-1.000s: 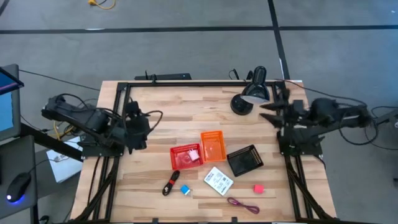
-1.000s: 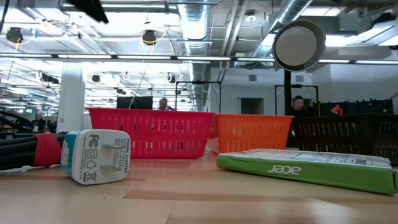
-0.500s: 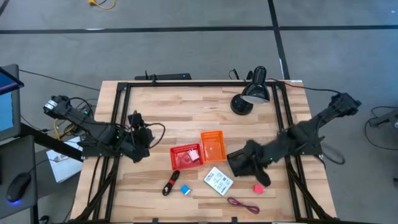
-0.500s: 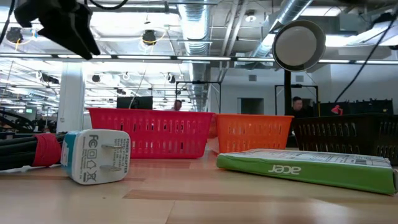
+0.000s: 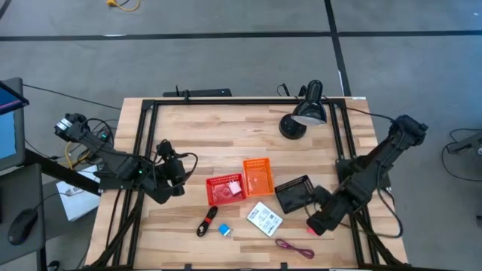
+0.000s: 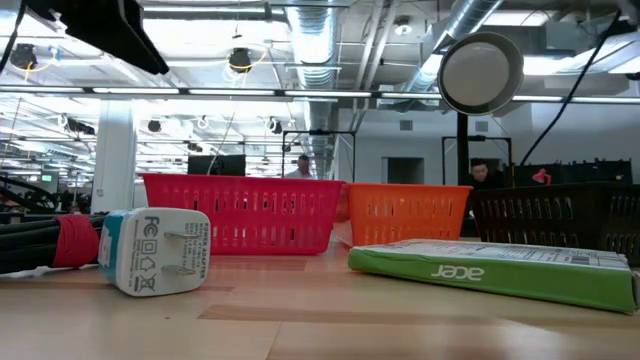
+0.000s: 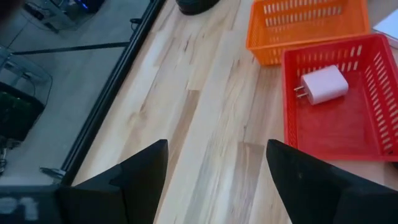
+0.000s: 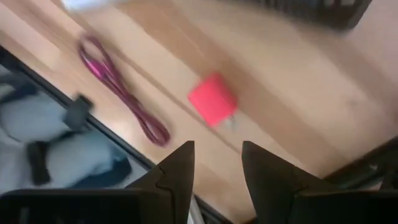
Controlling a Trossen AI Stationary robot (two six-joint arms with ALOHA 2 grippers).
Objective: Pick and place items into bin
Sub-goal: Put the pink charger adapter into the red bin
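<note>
The right end effector (image 5: 315,223) hangs with fingers parted over the bright pink plastic cube (image 8: 212,99), not gripping it. The cube sits on the wooden surface (image 5: 226,135), the thin maroon cord (image 8: 118,87) at its 7 o'clock in the high view. The left end effector (image 7: 214,155), fingers spread wide and empty, waits at 9 o'clock from the red plastic mesh bin (image 5: 226,190).

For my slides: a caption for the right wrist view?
Open right gripper above the bright pink cube, maroon cord alongside.
</note>
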